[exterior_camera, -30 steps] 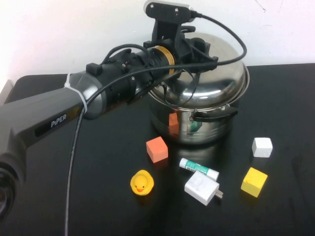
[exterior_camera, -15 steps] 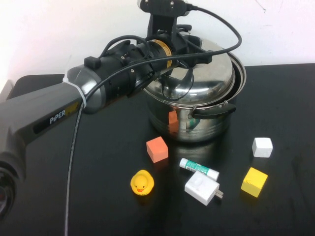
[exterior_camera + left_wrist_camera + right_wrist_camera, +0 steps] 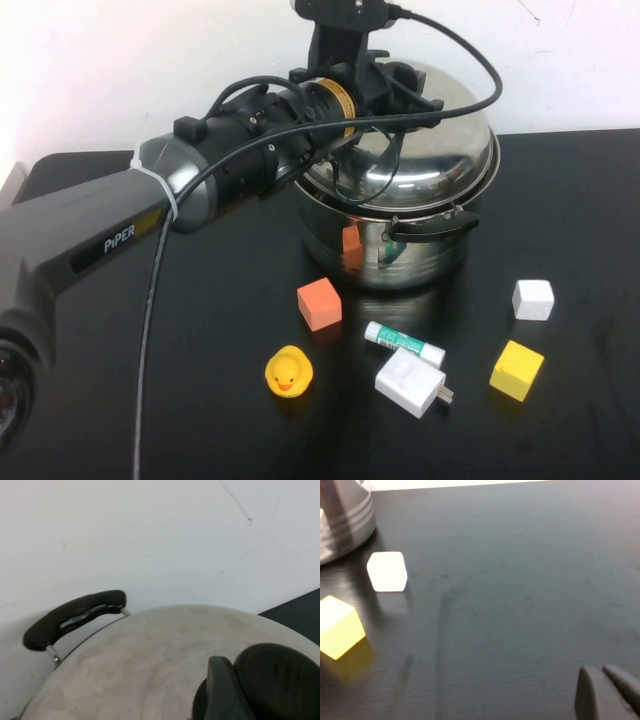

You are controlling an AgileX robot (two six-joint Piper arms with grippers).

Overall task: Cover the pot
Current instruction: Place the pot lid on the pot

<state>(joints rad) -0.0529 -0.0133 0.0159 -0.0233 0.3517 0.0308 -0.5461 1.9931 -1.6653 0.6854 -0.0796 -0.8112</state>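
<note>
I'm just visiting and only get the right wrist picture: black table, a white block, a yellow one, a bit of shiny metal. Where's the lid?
Observer: The lid lies on top of the pot, a little off-centre, with the left gripper at its knob.
Operator: Is anything else on the table?
Observer: In front of the pot are an orange block, a rubber duck, a small tube and a white plug.
Operator: And my camera's arm?
Observer: The high view shows none of it; the right gripper, shut, appears only in your picture, low over the table.
</note>
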